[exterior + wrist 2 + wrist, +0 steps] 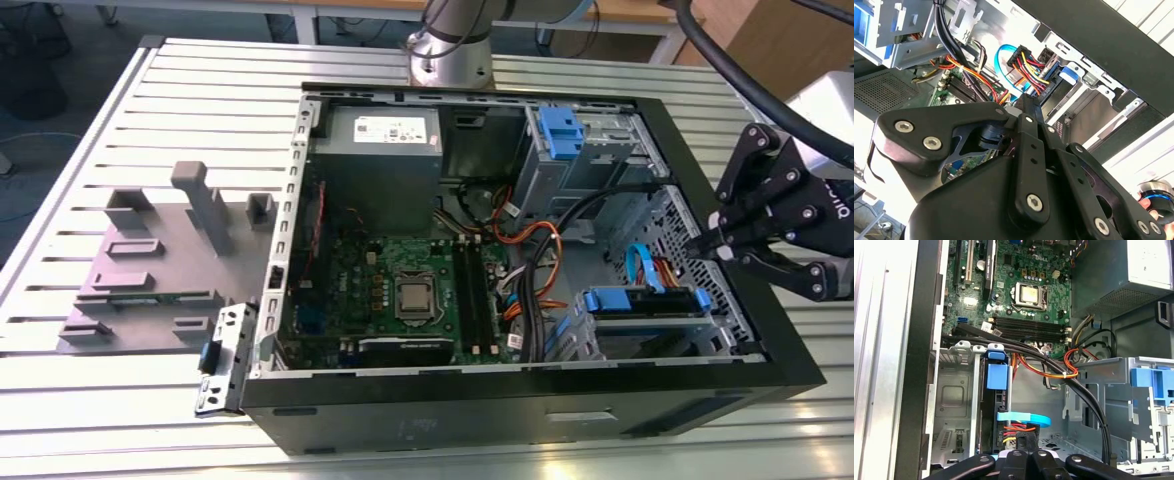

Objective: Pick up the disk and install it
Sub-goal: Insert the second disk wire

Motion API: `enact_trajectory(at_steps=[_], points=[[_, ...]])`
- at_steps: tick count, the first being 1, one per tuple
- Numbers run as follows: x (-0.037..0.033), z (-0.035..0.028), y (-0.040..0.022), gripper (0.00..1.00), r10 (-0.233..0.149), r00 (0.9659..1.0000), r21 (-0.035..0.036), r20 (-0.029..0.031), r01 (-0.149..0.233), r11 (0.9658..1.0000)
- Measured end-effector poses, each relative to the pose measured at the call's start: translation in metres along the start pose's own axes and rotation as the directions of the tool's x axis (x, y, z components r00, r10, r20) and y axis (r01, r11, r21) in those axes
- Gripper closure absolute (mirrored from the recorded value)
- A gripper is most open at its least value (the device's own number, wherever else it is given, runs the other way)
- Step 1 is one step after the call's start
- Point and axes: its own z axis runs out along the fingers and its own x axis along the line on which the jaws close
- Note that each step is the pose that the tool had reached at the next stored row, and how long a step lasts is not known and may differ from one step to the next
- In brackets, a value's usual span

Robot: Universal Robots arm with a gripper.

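While it hangs just over the open computer case's (787,345) edge at the exterior view's right, the gripper (721,252) has its fingertips drawn together with nothing between them. Just beside it, the disk (643,301) sits inside the grey drive bay (634,340), with cables plugged into its end. Farther off lies the motherboard (400,290)

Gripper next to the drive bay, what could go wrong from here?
1. The gripper hangs close to the red, yellow and black wires and the blue cable by the disk; moving could snag or tug them.
2. It sits just over the case rim and may strike it or the metal bay.
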Motion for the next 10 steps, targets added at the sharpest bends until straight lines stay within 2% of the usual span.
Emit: enact_trajectory(at_steps=[4, 6, 8, 10], points=[[-0.0005, -0.0001, 0.0, 0.89, 0.0, 1.0, 0.0, -0.0006, 0.0, 1.0], [-0.0021, 0.0004, -0.0001, 0.89, 0.001, 1.0, -0.0001, -0.005, -0.001, 1.0], [-0.0055, 0.0014, -0.0003, 0.89, 0.002, 0.9999, -0.0003, -0.0162, -0.002, 1.0], [-0.0108, 0.0027, -0.0006, 0.89, 0.005, 0.9994, -0.0008, -0.0354, -0.005, 1.0]])
